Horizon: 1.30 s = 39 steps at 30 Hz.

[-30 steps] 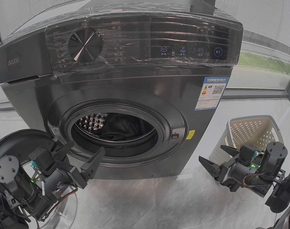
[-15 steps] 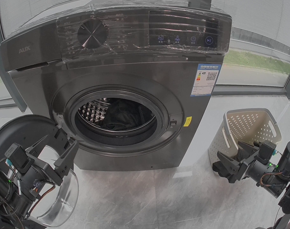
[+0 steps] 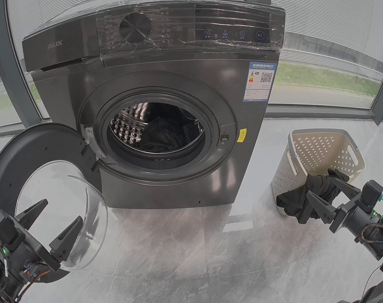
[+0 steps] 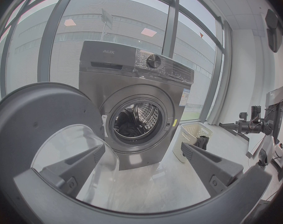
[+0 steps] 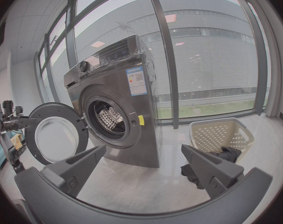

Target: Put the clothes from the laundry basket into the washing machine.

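At four o'clock of washing machine (image 3: 166,76), clothes (image 3: 294,200) drape laundry basket (image 3: 322,150); my left fingers (image 3: 67,235), right fingers (image 3: 322,207) spread, empty.

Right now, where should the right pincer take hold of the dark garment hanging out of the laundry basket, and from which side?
Probably the bunched fold of the dark garment where it drapes over the laundry basket's near rim. Come from the robot's side: that clump spills outside the wall, thick and exposed, and the open right pincer faces it.
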Motion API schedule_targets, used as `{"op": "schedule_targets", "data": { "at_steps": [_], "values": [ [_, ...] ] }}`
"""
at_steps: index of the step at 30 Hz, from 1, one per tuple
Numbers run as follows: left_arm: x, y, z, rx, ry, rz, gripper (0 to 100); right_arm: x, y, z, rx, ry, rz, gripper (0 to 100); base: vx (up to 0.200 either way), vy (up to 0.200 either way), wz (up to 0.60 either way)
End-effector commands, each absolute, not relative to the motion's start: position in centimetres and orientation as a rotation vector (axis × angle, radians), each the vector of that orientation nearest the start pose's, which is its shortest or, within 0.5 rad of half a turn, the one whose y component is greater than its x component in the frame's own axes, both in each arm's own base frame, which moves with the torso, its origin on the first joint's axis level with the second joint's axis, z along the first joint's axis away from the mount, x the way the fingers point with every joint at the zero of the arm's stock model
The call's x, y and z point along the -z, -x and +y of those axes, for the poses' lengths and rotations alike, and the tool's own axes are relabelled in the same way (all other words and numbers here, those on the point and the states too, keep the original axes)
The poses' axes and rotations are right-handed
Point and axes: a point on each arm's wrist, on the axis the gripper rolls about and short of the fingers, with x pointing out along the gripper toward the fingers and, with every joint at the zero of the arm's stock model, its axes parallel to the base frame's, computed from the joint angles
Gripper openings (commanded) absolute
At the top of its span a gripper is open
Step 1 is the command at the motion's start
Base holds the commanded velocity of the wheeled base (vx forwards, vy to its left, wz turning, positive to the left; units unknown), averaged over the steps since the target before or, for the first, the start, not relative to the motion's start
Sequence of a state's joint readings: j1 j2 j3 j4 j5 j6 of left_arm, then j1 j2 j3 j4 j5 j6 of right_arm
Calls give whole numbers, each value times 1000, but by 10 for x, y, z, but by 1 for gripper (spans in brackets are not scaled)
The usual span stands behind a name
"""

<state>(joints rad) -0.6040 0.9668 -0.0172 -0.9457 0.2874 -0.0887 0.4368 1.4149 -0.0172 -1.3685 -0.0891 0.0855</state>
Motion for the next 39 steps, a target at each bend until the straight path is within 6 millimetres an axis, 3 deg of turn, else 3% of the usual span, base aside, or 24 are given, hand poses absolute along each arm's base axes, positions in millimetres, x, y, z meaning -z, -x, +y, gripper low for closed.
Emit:
{"op": "schedule_targets", "data": {
  "at_steps": [1, 5, 10, 16, 17, 21, 26, 35, 39],
  "values": [
    [-147, -53, -29, 321, 112, -49, 100, -143, -117, 54, -355, -52, 20, 100, 0, 0, 0],
    [-137, -35, -16, 321, 104, -33, 100, -133, -94, 38, -278, -27, 130, 100, 0, 0, 0],
    [-120, -16, -2, 268, 78, -15, 100, -139, -76, 19, -132, -53, 52, 100, 0, 0, 0],
    [-104, 0, 7, 178, 75, -5, 100, -131, -43, 6, -64, -29, 28, 100, 0, 0, 0],
    [-98, 5, 9, 166, 78, -2, 100, -124, -28, 2, -55, -14, 17, 100, 0, 0, 0],
    [-84, 16, 13, 194, 93, -15, 100, -112, -5, -1, -43, -14, -24, 100, 0, 0, 0],
    [-82, 21, 13, 128, 94, -60, 100, -86, 23, 0, -36, -8, -67, 100, 0, 0, 0],
    [-82, 23, 7, -106, 17, -61, 100, -81, 25, -2, 95, -7, -17, 100, 0, 0, 0],
    [-82, 23, 7, -92, -49, -57, 100, -77, 23, -1, 57, -26, -2, 100, 0, 0, 0]
  ]
}}
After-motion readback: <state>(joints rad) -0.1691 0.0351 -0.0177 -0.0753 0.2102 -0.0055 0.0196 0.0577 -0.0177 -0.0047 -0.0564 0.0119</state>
